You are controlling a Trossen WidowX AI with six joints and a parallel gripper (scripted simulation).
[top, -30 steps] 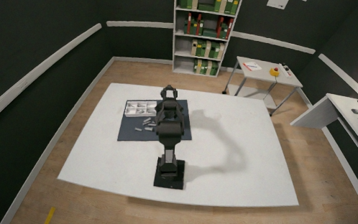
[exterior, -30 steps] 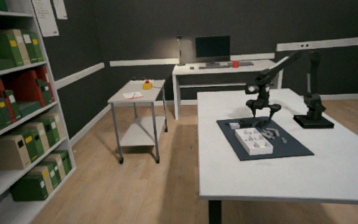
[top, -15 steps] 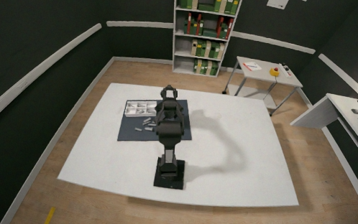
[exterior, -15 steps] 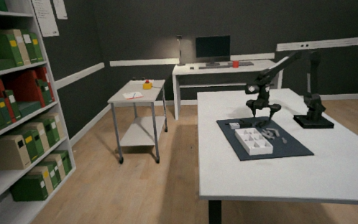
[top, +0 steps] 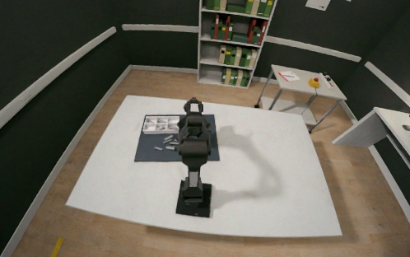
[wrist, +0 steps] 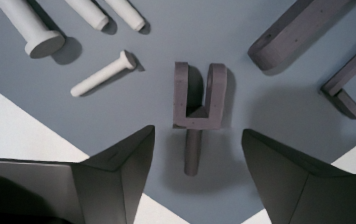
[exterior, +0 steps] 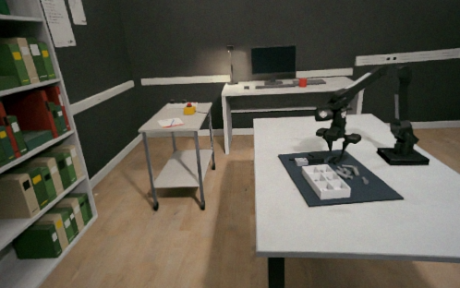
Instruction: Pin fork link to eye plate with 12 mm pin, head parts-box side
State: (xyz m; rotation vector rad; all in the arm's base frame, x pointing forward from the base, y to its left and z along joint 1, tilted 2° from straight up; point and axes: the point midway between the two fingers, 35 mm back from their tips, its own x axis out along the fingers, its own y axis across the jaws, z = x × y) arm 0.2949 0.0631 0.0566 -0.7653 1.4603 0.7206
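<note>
Two claw fingers partly open, nothing between them, fork link [wrist: 216,100] (prongs away) just ahead

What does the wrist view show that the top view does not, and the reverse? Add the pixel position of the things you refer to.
Only wrist: the dark-grey U-shaped fork link [wrist: 216,102], its stem between the black gripper's [wrist: 198,131] [exterior: 338,159] spread fingers.

Only top: the white compartmented parts box [top: 145,129] [exterior: 332,192] and the tall white bookshelf [top: 199,43].

Both: pale grey headed pins [top: 170,147] [wrist: 102,76] lying on the blue-grey mat [top: 156,156] [exterior: 369,196] [wrist: 125,107].
</note>
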